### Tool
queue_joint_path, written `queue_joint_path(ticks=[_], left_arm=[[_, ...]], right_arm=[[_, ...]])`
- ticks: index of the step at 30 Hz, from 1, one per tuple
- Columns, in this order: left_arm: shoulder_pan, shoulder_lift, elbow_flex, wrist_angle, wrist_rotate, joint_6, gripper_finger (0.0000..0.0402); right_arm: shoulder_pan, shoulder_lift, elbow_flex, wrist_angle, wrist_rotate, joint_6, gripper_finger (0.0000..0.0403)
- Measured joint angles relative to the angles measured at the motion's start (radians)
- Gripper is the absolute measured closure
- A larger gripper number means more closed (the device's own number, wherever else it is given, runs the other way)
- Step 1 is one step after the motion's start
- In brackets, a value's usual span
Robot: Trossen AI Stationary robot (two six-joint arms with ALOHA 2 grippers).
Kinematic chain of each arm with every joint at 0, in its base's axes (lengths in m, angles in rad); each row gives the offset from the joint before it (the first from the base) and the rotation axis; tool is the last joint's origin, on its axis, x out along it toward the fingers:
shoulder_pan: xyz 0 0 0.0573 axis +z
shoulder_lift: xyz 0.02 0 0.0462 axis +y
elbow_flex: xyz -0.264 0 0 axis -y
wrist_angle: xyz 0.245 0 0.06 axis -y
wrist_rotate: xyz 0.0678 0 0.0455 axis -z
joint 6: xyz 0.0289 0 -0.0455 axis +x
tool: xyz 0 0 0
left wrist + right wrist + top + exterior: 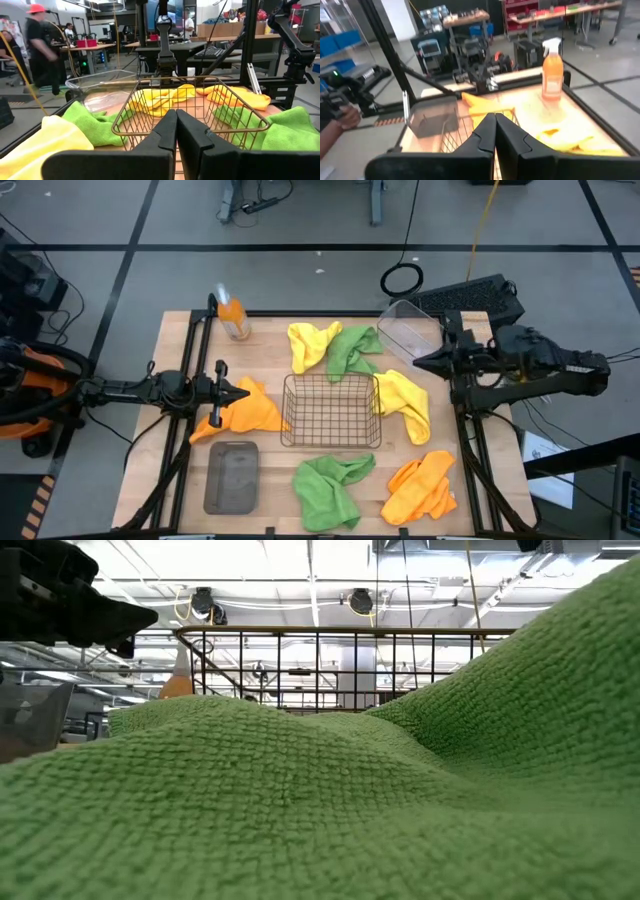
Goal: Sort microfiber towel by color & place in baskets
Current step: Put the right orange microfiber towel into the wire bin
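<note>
Microfiber towels, six crumpled soft cloths in yellow (312,343), green (352,348) and orange (245,412), lie scattered on the wooden tabletop (180,340) around the frame-centre square wire-mesh basket (331,411), looking light and limp, best pinched at a raised fold; left gripper (243,393) and right gripper (420,362) both hover clenched, empty.

L arm (150,388): dark, slim, tubular | R arm (540,365): dark, bulkier housing | both end effectors: 2 black tapered fingers (167,135), matte.
</note>
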Motion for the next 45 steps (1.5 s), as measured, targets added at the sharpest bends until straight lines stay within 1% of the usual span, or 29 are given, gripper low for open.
queue_joint_path(ticks=[5,10,14,17,21,26,30,36,41,45], left_arm=[[0.000,0.000,0.000,0.000,-0.014,-0.001,0.0388],[0.000,0.000,0.000,0.002,-0.017,-0.001,0.0388],[0.000,0.000,0.000,0.002,-0.017,-0.002,0.0388],[0.000,0.000,0.000,0.002,-0.017,-0.007,0.0388],[0.000,0.000,0.000,0.001,-0.018,-0.070,0.0388],[0.000,0.000,0.000,0.001,-0.018,-0.107,0.0388],[0.000,0.000,0.000,-0.001,-0.018,-0.125,0.0388],[0.000,0.000,0.000,-0.015,-0.018,-0.143,0.0388],[0.000,0.003,0.000,-0.018,-0.017,-0.159,0.0388],[0.000,0.004,0.000,-0.019,-0.017,-0.159,0.0388]], right_arm=[[0.000,0.036,0.000,-0.107,-0.003,0.061,0.0403],[0.004,0.036,0.000,-0.300,-0.004,0.208,0.0403],[0.052,0.036,0.000,-0.456,-0.004,0.323,0.0403],[0.112,0.035,0.000,-0.519,-0.002,0.416,0.0403],[0.206,0.037,-0.022,-0.522,0.013,0.514,0.0403],[0.309,0.066,-0.064,-0.527,0.112,0.601,0.0403],[0.372,0.105,-0.115,-0.527,0.153,0.661,0.0403],[0.470,0.189,-0.197,-0.484,0.144,0.789,0.0403],[0.586,0.287,-0.224,-0.476,0.053,0.973,0.0403],[0.701,0.368,-0.225,-0.427,0.033,1.101,0.0403]])
